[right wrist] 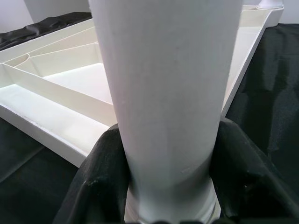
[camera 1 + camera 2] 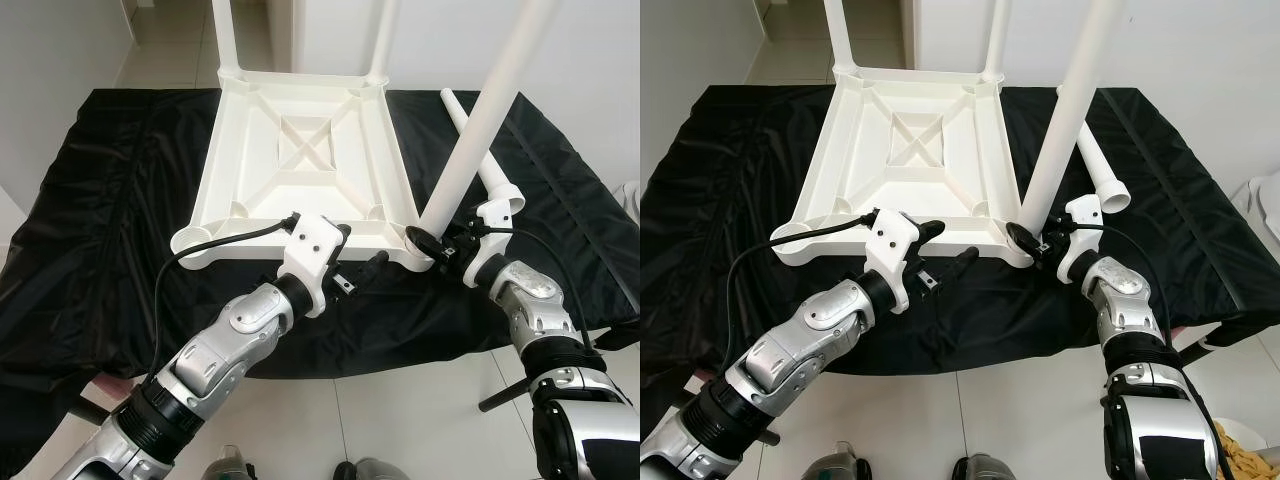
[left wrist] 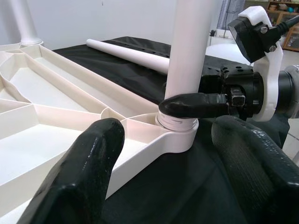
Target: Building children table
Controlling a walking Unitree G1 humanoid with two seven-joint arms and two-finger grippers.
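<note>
While my right pincer (image 2: 428,243) clamps the third leg (image 2: 478,130) at its near-right corner socket, the upturned tabletop (image 2: 300,160) lies on the black-draped desk (image 2: 100,200). Two far legs stand fitted; a fourth leg (image 2: 480,150) lies loose beside it. My left pincer (image 2: 362,268) hovers open, empty, near the front rim.

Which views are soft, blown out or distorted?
Left wrist view: left gripper's fingers blurred up close, the leg and right gripper sharp. Right wrist view: leg near the lens, soft and evenly lit. Eye views: sharp, tabletop bright against the black cloth, leg not visibly bowed by the lens.
</note>
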